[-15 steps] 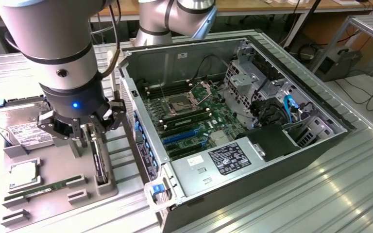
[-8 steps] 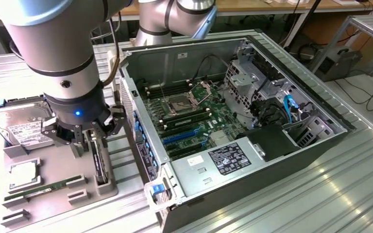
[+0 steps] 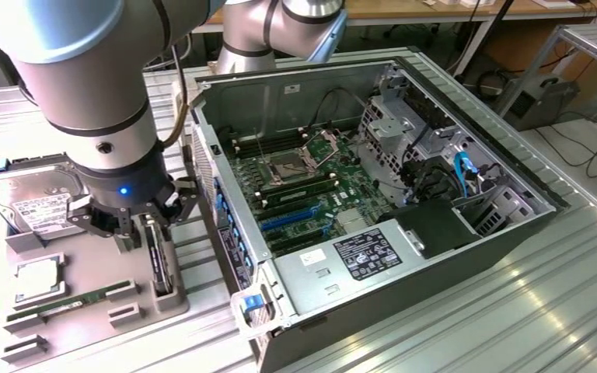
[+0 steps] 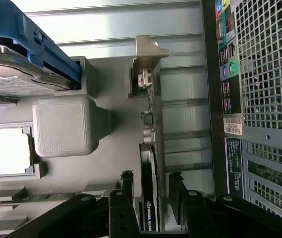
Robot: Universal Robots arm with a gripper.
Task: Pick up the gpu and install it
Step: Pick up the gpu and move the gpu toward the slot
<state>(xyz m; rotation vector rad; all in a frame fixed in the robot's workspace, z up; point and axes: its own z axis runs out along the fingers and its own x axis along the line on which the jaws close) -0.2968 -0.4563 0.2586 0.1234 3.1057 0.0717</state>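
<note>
black pincer (image 4: pixel 150 174), spread, straddles the gpu (image 4: pixel 148 198) standing on edge in the grey tray (image 4: pixel 112 79) without touching it.

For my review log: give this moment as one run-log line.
stage: pre-grasp | tool: open, straddling gpu | gpu: on edge in grey holder, not lifted | pc case: open, beside holder

Black for gripper (image 4: pixel 151 175). Dark face, silvery bracket on gpu (image 4: pixel 149 198). Matte grey for tray (image 4: pixel 111 79). White label on silver hard drive (image 3: pixel 34 206). Bright blue on rail (image 4: pixel 27 34). Green for motherboard (image 3: pixel 298 186), blue for slots (image 3: pixel 283 220). Square-mesh pattern across grey case grille (image 4: pixel 270 64). Ribbed silver for table (image 3: pixel 547 311).
</note>
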